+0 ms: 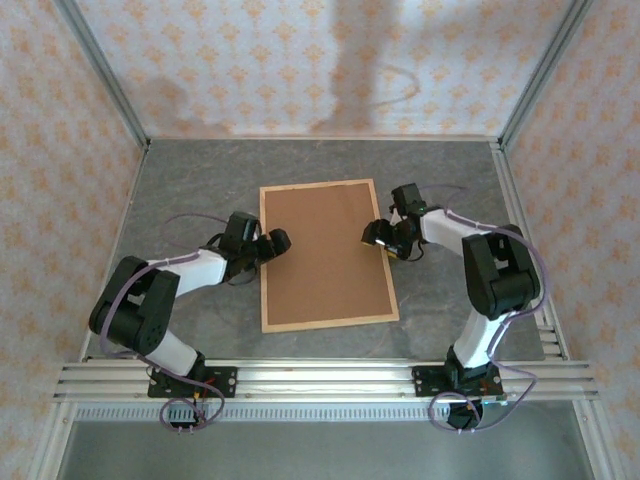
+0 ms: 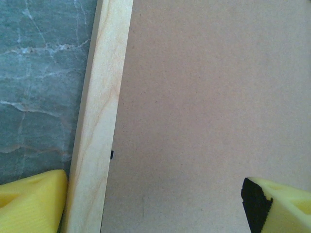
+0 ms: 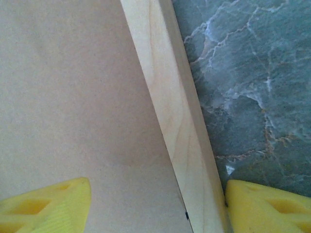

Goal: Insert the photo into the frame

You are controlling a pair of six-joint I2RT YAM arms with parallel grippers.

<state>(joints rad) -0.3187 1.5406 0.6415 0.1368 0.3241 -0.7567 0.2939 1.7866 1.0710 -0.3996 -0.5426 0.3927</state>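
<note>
The frame (image 1: 330,324) of light wood strips lies flat in the middle of the table, with a plain brown backing board (image 1: 325,255) inside it. The photo is hidden. My left gripper (image 1: 275,243) is low over the frame's left strip (image 2: 99,121). It is open, one yellow finger (image 2: 34,204) outside the strip and the other over the board (image 2: 214,97). My right gripper (image 1: 378,235) is open across the right strip (image 3: 175,111). One of its fingers (image 3: 43,208) is over the board and the other sits close beside the strip's outer edge.
The grey marbled table (image 1: 200,190) runs out on both sides of the frame. Patterned walls and metal posts (image 1: 105,75) close in the back and sides. A small black tab (image 2: 112,155) shows at the strip's inner edge.
</note>
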